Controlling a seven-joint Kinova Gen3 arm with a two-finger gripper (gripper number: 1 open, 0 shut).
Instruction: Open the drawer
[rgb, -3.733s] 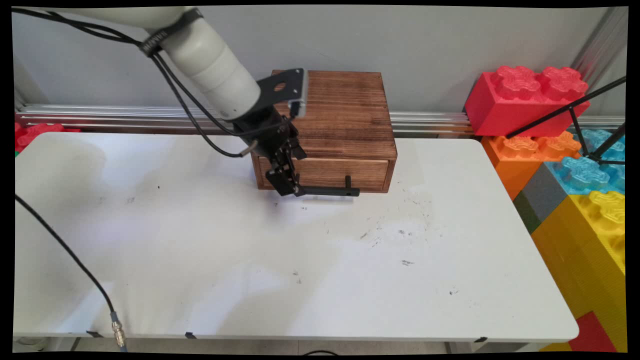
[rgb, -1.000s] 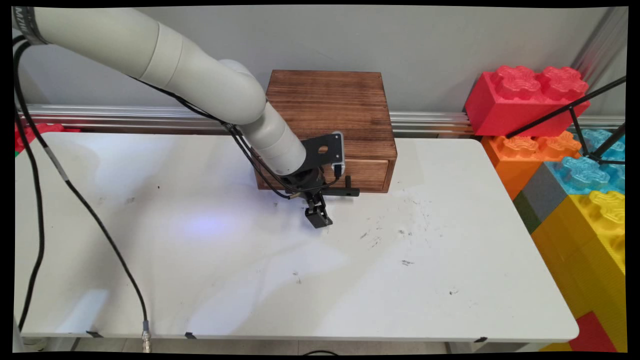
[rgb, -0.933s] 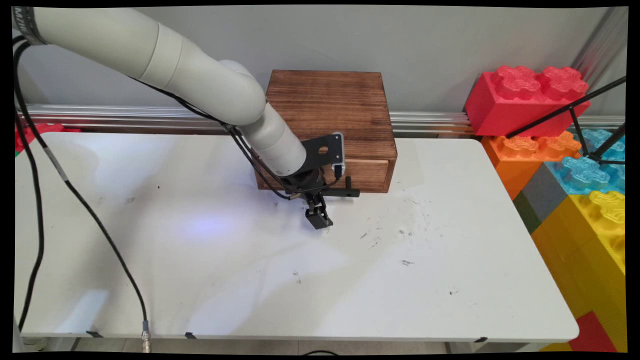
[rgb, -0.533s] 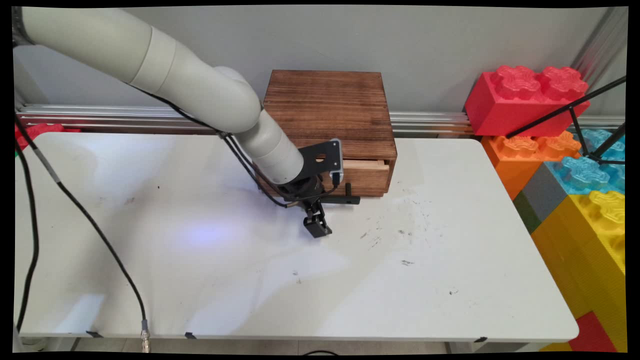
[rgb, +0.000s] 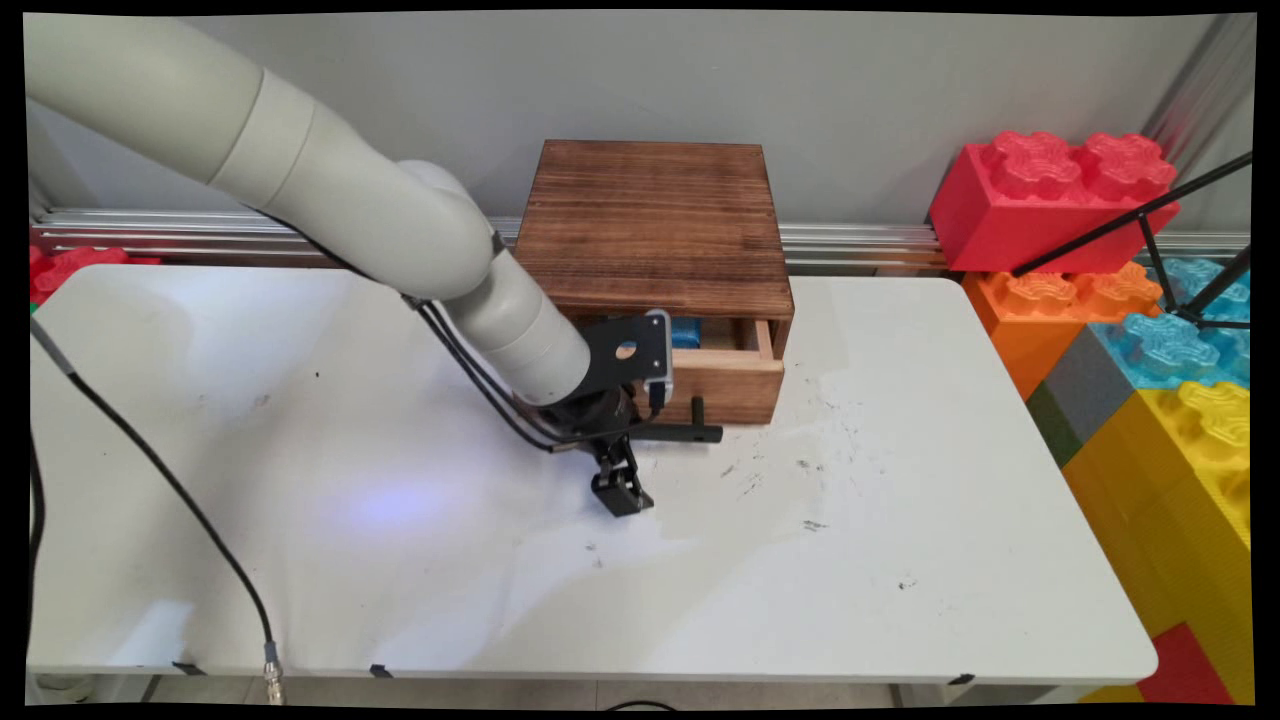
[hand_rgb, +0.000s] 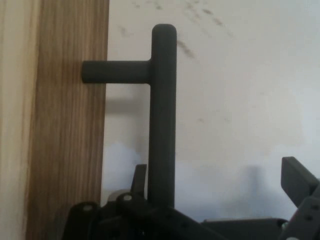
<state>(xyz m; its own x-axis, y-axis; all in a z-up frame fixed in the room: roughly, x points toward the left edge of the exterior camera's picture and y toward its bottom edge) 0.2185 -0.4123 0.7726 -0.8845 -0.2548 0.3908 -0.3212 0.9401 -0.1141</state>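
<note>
Basically seeing the drawer (rgb: 725, 385) only partway out of the wooden box (rgb: 655, 220) at the worktop's (rgb: 850, 520) back edge, with something blue (rgb: 685, 332) showing inside and the gripper (rgb: 620, 492) spread wide, nothing clamped, just straddling the black handle bar (rgb: 680, 434) out front.

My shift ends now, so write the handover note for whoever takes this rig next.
Tool: open, low over the white table. The black bar handle runs between its fingers, close against one, with the other well clear.
Dark wooden box: at the table's far edge.
Light wooden drawer: partly out toward the near side, not fully.
Blue object: shows inside the drawer, partly hidden by the arm.
Large plastic toy bricks: stacked off the table's right end.
</note>
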